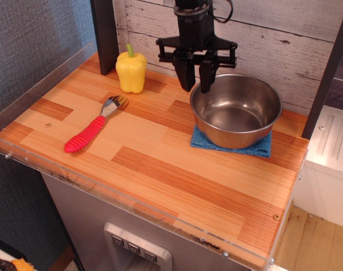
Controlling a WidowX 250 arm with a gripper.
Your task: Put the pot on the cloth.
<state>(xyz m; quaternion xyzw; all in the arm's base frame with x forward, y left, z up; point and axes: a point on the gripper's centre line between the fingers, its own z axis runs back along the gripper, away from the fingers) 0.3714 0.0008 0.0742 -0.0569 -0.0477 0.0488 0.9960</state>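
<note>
The pot [236, 110] sits upright on the cloth [233, 143], covering most of it, so only blue edges show at the front and both front corners. The hand [196, 76] hangs just above the pot's back-left rim with its fingers spread apart and nothing between them. On the wooden surface [160, 169], a yellow pepper [131, 69] and a red-handled fork [93, 131] lie well apart from the pot.
</note>
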